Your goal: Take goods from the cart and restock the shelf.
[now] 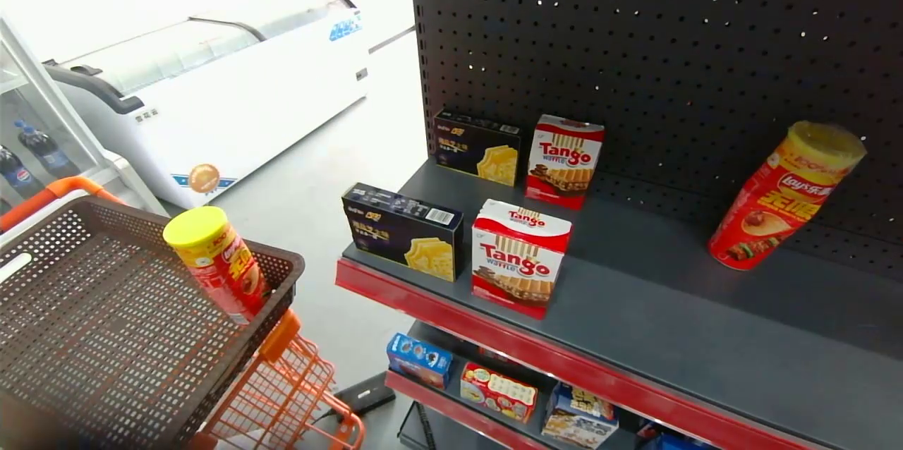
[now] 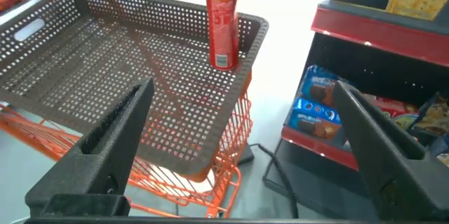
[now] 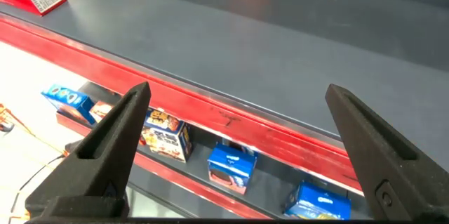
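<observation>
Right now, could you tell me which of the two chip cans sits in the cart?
The can standing in a corner of the brown basket; the other can stands in front of the pegboard on the grey shelf.

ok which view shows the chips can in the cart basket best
The head view: the chips can shows at full length, yellow lid included, against the corner of the basket. The left wrist view shows its red body at that corner, with the lid cut by the picture's edge. The right wrist view faces the shelf.

left hand (image 2: pixel 242 87): jaws spread, empty | right hand (image 3: pixel 238 89): jaws spread, empty
</observation>
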